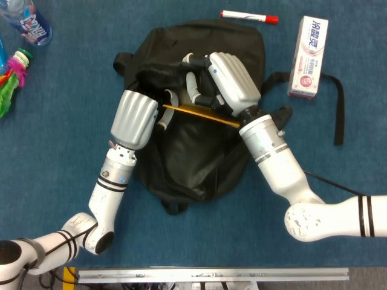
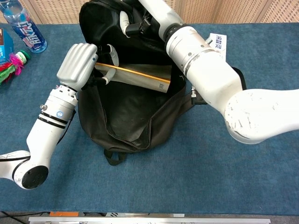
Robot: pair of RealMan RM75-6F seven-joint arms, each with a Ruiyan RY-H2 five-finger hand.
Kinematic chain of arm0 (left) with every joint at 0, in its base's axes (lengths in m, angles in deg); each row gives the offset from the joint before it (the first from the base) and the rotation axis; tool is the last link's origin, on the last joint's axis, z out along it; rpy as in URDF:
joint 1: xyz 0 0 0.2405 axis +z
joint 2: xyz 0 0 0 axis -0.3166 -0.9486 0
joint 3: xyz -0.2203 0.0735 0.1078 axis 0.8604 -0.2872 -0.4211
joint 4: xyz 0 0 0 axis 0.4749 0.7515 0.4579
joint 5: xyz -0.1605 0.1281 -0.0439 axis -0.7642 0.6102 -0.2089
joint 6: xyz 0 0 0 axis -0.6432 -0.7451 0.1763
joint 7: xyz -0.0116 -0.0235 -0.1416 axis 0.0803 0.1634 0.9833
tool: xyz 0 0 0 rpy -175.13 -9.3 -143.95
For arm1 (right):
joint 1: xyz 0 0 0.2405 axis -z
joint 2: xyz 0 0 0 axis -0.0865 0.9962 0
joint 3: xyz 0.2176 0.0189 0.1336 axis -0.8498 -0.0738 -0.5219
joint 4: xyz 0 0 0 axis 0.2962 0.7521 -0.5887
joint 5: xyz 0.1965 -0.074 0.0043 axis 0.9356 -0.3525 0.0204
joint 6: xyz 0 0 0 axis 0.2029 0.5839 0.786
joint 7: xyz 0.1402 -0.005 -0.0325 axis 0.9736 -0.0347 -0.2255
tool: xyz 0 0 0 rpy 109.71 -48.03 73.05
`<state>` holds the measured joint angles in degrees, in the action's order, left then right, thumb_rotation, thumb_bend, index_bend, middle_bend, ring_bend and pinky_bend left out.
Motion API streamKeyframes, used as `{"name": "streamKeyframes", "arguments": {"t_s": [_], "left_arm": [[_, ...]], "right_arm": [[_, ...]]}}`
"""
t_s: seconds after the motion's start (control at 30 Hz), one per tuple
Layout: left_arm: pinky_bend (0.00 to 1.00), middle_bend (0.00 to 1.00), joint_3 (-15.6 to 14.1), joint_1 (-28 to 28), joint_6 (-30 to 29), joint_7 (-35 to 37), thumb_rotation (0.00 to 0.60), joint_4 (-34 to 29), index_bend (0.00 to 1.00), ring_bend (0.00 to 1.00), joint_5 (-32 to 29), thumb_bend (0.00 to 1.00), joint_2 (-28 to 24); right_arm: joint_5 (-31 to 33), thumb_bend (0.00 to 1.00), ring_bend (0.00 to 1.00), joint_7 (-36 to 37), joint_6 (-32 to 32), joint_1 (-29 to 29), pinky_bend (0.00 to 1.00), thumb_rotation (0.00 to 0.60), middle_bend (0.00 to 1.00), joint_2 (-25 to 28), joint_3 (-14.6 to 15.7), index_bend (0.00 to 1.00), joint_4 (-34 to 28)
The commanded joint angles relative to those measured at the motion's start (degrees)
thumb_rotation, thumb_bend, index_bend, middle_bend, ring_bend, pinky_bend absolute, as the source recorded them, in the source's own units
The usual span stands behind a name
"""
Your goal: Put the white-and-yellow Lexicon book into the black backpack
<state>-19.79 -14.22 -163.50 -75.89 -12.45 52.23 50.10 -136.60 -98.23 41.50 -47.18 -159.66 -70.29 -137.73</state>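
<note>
The black backpack (image 1: pixel 199 157) (image 2: pixel 126 116) lies open in the middle of the blue table. The white-and-yellow Lexicon book (image 2: pixel 135 78) (image 1: pixel 199 113) sits tilted in the bag's mouth, yellow edge up, its right end lower. My left hand (image 1: pixel 138 118) (image 2: pixel 80 64) grips the book's left end at the bag's left rim. My right hand (image 1: pixel 227 78) (image 2: pixel 140 21) holds the bag's upper flap, pulling the opening wide.
A red-capped marker (image 1: pixel 249 16) and a pink-white box (image 1: pixel 308 56) lie beyond the bag on the right. A water bottle (image 1: pixel 27 23) (image 2: pixel 23 28) and a colourful toy (image 1: pixel 13 75) are at the far left. A black strap (image 1: pixel 337 109) trails right.
</note>
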Motion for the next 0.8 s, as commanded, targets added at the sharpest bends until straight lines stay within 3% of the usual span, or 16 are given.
{"name": "streamKeyframes", "arguments": {"t_s": [0.03,0.23,0.4,0.5,0.6,0.8], "left_arm": [[0.55,0.58,0.08,-0.18,-0.14,-1.8,0.6,1.66,0.65,0.54,-0.55,0.4,1.34],[0.55,0.55,-1.14,0.99,0.78,-4.68,0.6,1.99,0.63,0.54,-1.76,0.4,1.54],[0.55,0.43,-1.69,1.95,0.69,-5.84,0.6,0.26,0.46,0.49,-2.28,0.35,0.65],[0.54,0.28,-1.91,2.79,2.03,-7.34,0.6,-2.19,0.33,0.37,-3.63,0.3,-0.68],[0.44,0.12,-2.03,3.62,2.77,-10.36,0.6,-5.9,0.15,0.2,-4.77,0.25,-2.32],[0.32,0.0,-2.51,4.75,3.25,-14.49,0.6,-12.07,0.01,0.07,-5.72,0.23,-5.0]], "right_arm": [[-0.03,0.63,0.62,-0.05,0.09,0.03,0.78,0.6,0.63,0.1,0.05,0.7,-0.05],[0.16,0.63,0.62,0.04,0.26,0.24,0.78,0.6,0.63,0.49,0.06,0.7,-0.12],[0.69,0.63,0.62,0.15,-0.05,0.17,0.78,0.6,0.63,0.62,0.01,0.7,0.14],[1.0,0.63,0.62,0.07,-0.23,0.12,0.78,0.6,0.63,0.7,0.1,0.7,0.4],[1.31,0.63,0.62,0.08,-0.53,0.02,0.78,0.6,0.63,0.72,0.16,0.7,0.77],[1.56,0.63,0.62,0.36,-0.96,-0.16,0.78,0.6,0.63,0.75,0.09,0.7,1.47]]}}
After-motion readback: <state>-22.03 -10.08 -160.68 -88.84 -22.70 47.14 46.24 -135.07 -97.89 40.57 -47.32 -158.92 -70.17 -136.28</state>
